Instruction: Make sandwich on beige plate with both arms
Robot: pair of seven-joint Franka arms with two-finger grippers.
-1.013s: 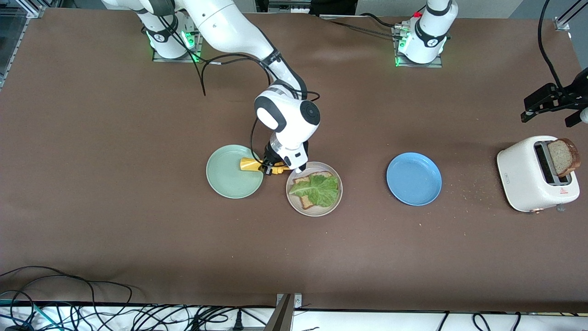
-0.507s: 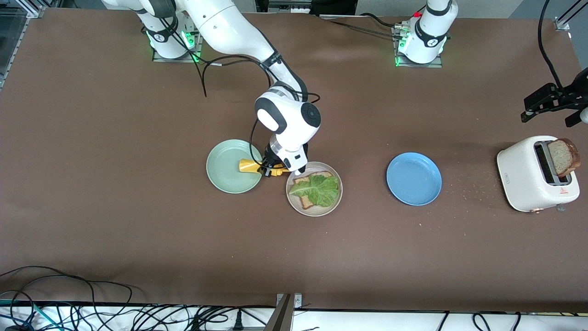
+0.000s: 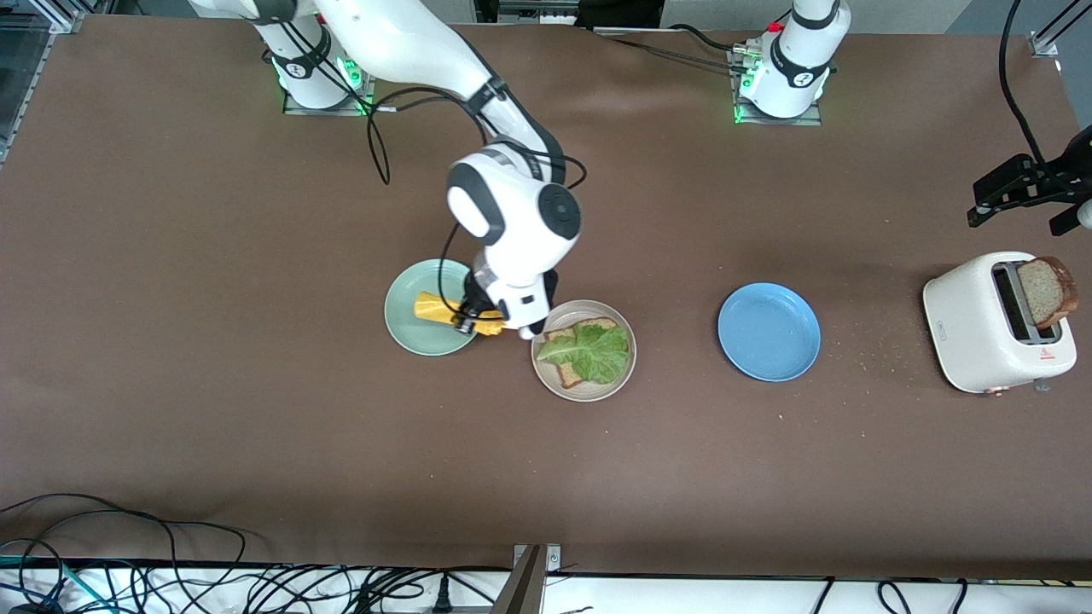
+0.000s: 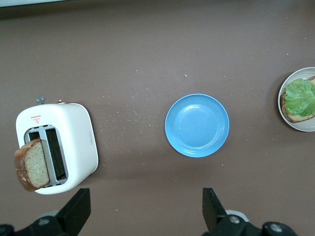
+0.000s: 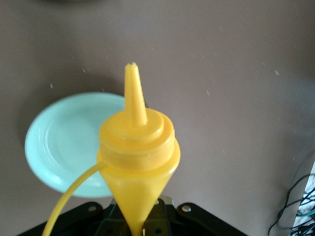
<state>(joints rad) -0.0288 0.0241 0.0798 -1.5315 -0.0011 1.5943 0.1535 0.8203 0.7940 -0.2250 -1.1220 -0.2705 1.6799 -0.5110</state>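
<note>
**Sauce bottle held over mint plate**

On the tabletop, the beige plate carries one bread slice topped with lettuce. Beside it, toward the right arm's end, the right pincer is clamped on a yellow bottle over the mint plate. A second slice stands in the toaster. Above that, the left pincer waits, fingers spread, empty.

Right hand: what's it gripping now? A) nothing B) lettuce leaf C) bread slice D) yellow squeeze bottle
D: the right hand is shut on the yellow squeeze bottle, held over the mint green plate; the right wrist view shows the bottle's nozzle and cap straight ahead of the hand.
</note>
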